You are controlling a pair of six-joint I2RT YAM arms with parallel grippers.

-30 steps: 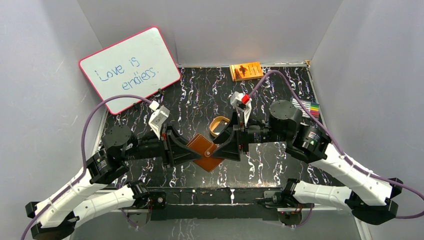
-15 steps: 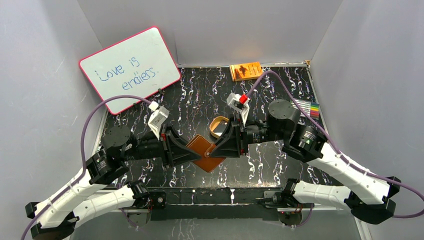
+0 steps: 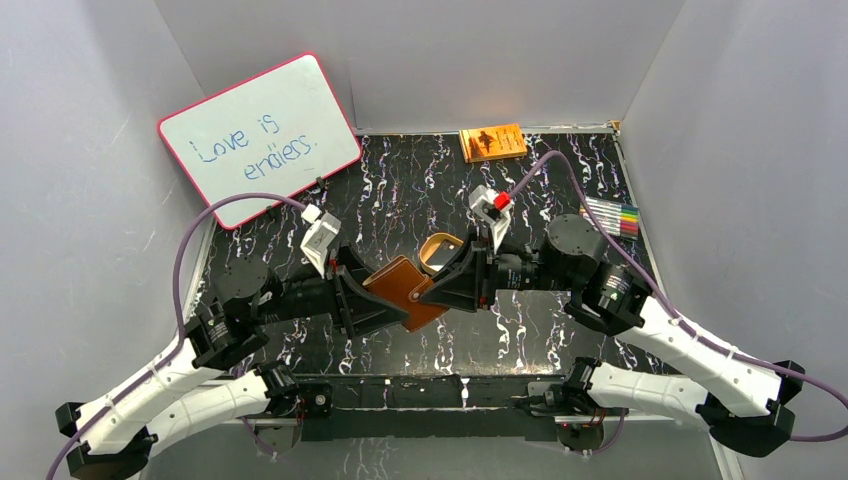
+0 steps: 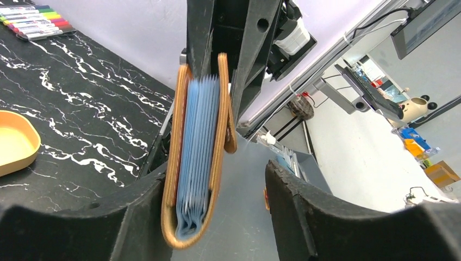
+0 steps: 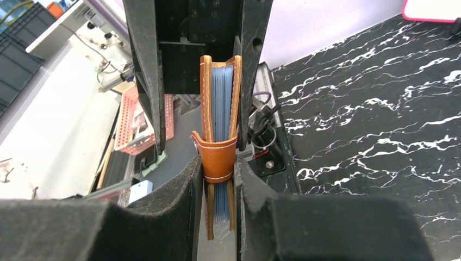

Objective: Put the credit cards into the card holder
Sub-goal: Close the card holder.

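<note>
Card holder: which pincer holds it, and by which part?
The right pincer clamps the card holder at its strap edge; the left pincer stands open around its folded spine.

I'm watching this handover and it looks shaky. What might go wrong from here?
Only the right pincer clamps the card holder, near its strap end; it might pivot or slip.
The left pincer stands open, giving little support.
The blue sleeves inside might slide out if it tilts.
</note>
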